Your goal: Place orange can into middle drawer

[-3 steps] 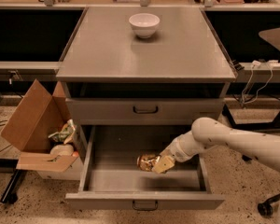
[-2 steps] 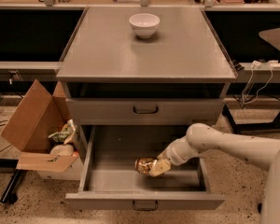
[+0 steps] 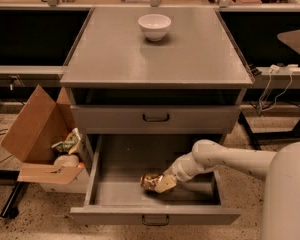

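Crumpled shiny orange can (image 3: 149, 181), on floor of open grey middle drawer (image 3: 195, 215), near front, being released by end effector (image 3: 161, 185)

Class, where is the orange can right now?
In the camera view, the orange can is inside the open middle drawer, front centre, against the tool.

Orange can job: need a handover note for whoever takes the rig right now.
Pincer: low inside the open middle drawer, letting go of the orange can.
Orange can: inside the drawer, toward the front, roughly mid-width. Cannot tell if it rests on the drawer floor.
Done: drawer is open, can is in it.
Left: finish releasing the can, then lift the arm out clear of the drawer walls.
White bowl sits on the cabinet top, not part of the job.
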`<state>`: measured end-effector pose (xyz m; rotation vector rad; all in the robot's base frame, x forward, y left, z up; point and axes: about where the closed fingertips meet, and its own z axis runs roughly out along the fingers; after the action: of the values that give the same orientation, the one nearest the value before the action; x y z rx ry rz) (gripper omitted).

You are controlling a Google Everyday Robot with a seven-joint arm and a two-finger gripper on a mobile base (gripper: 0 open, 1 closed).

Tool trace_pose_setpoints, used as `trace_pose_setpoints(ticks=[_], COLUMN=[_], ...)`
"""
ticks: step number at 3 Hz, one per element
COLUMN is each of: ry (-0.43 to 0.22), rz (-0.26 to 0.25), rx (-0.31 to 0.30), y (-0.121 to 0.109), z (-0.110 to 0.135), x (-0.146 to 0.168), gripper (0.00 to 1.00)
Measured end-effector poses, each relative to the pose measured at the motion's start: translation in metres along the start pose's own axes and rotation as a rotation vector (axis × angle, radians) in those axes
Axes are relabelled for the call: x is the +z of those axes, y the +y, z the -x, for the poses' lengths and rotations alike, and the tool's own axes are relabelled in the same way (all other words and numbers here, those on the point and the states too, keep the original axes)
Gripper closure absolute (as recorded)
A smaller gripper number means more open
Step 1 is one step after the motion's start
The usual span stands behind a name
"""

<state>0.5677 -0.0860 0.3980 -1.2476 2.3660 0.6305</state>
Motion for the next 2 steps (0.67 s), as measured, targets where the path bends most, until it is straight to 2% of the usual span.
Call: trace_pose_setpoints(ticks=[2], ry=[0.007], rz=[0.028], rx=[0.006], y=[-0.004], z=[-0.003], x=[0.028], gripper=[0.12])
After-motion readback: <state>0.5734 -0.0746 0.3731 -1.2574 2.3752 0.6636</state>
